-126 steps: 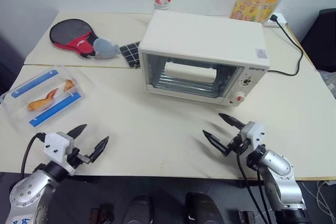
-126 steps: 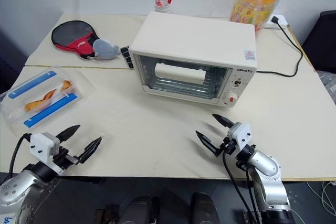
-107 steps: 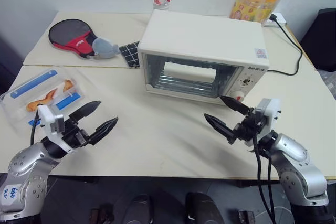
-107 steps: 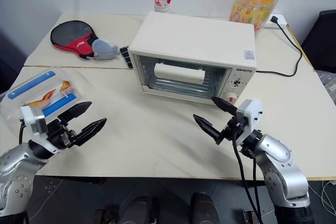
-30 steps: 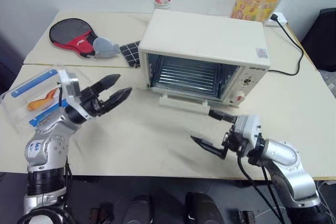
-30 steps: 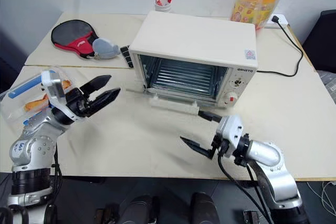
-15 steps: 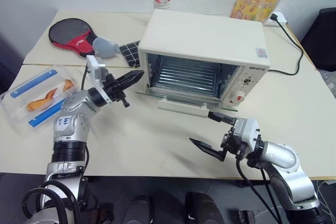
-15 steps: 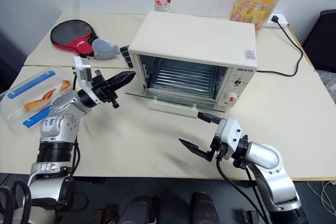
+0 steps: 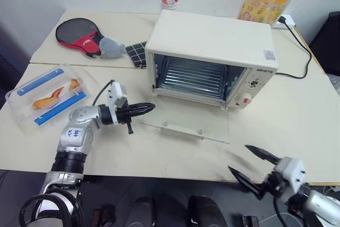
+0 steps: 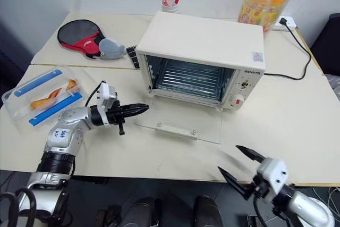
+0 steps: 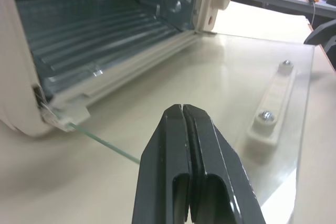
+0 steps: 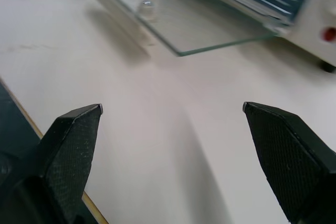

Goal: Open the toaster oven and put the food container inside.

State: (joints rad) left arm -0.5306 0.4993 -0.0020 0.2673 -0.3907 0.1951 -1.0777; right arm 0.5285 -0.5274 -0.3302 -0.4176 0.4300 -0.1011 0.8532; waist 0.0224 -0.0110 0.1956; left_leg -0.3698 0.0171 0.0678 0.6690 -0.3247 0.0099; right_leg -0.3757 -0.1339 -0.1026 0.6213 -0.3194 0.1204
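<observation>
— One half of the job looks done to me. The tabletop [image 9: 297,104] carries the toaster oven [image 9: 212,59], and its glass door [image 9: 186,122] lies folded right down flat, with the white handle [image 9: 182,130] near the front edge and the rack bare inside.

— So the opening step is finished?

— That's my reading. The left gripper [image 9: 143,109] reaches level toward the door's left corner, jaws pressed together on nothing, tip just beside the glass edge. Whether it touches the glass I cannot tell.

— And the other arm?

— The right gripper [image 9: 254,164] sits low at the near edge of the tabletop, well apart from the oven, jaws spread wide and empty.

— Where's the food container?

— The food container [image 9: 48,95] is out at the left end of the tabletop, well apart from the oven, lid on, blue clips along both sides, orange pieces inside. Neither gripper is near it.

— Then what comes next?

— I'd say the left arm has to swing away from the door toward the box and part its jaws. It's the nearer arm. The box is broad and shallow, so a pinch across one rim seems the likeliest hold, then a level carry over the lowered door onto the rack.
</observation>
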